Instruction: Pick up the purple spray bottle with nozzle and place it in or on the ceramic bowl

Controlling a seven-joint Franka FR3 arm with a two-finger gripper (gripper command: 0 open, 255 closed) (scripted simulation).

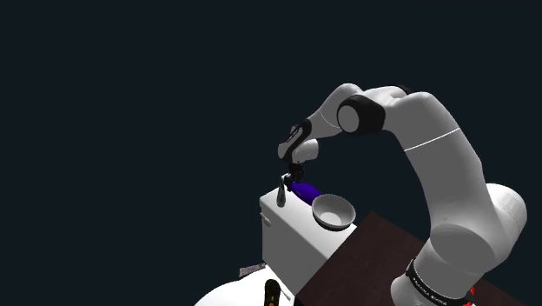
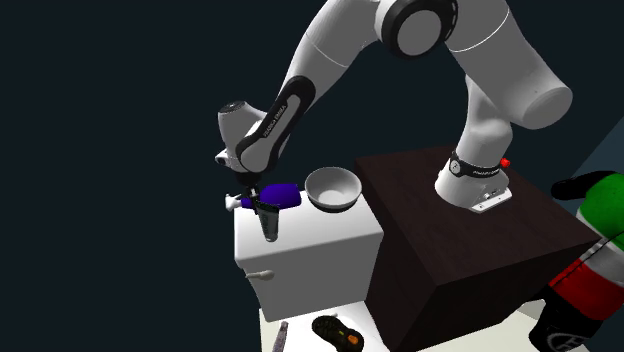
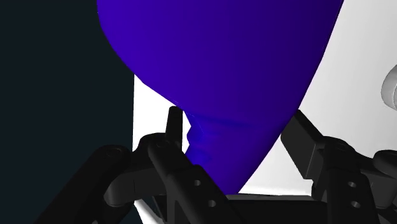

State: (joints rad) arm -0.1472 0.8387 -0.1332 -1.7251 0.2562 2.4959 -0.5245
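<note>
Shoulder view: the purple spray bottle lies on the white tank, just beside the grey bowl, whose inside is bare. Second exterior view: the gripper hides the bottle's neck. Wrist view: both fingers stand open around its narrow end, and the bowl is cut off.

Dim, near-black surroundings, with soft overhead light brightening the white arm and the bottle shading dark purple.
</note>
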